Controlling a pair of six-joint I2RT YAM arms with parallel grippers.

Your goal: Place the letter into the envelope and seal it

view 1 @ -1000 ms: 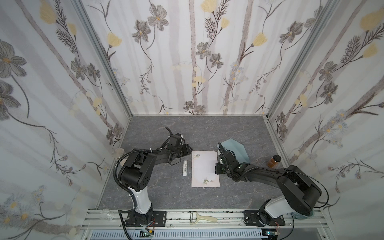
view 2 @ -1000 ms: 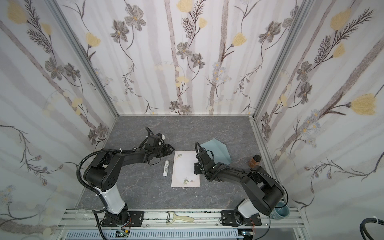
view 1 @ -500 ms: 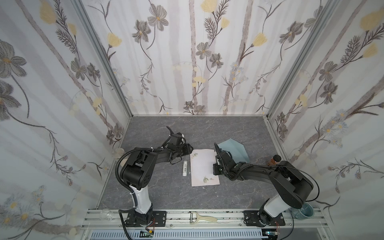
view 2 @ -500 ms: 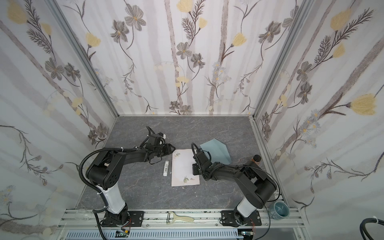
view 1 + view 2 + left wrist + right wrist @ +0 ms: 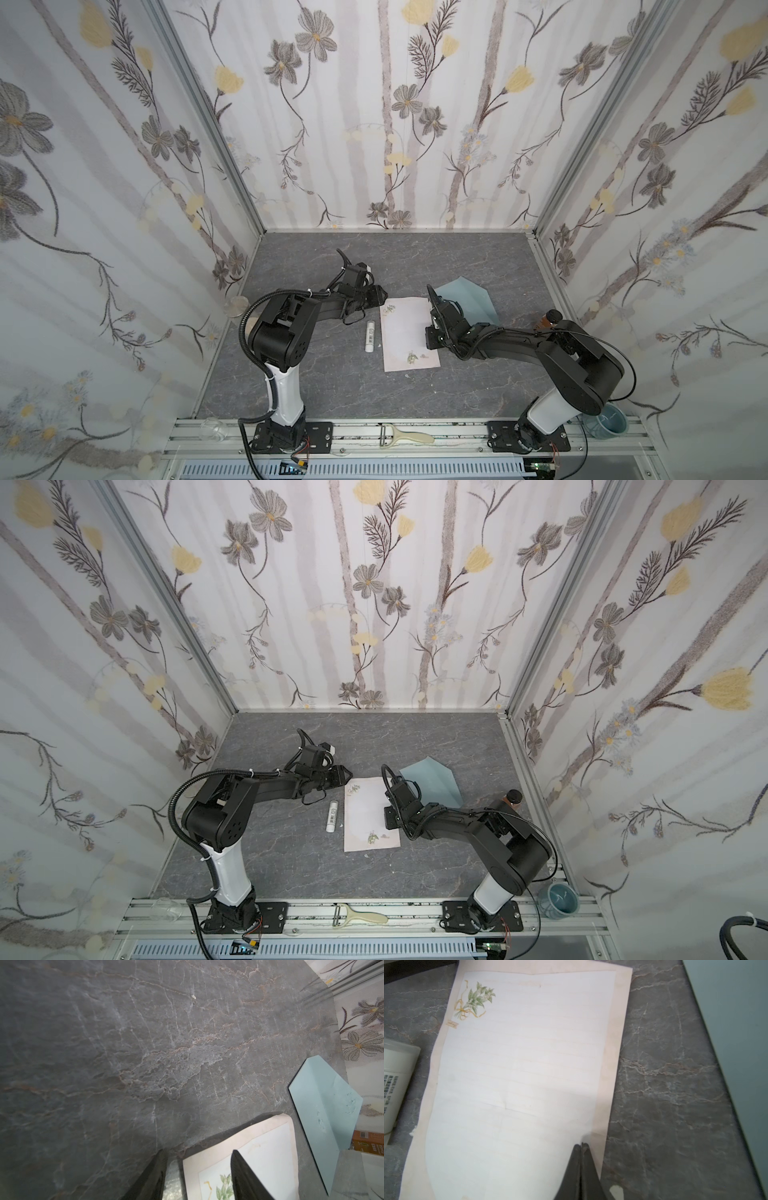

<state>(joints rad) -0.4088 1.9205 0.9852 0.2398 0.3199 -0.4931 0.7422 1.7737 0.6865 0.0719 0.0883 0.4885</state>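
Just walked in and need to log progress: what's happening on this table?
The pale pinkish-white paper letter lies printed side up. The left gripper stands open astride one corner; the right gripper, shut, sits at the opposite long edge. The dusty blue-grey paper envelope lies beside it, flap open, nothing inserted yet. A small white glue stick lies untouched.

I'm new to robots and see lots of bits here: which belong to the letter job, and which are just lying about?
For the job: letter, envelope, glue stick (probably for sealing).
Lying about: peeler, teal cup, brown bottle, clear glass.
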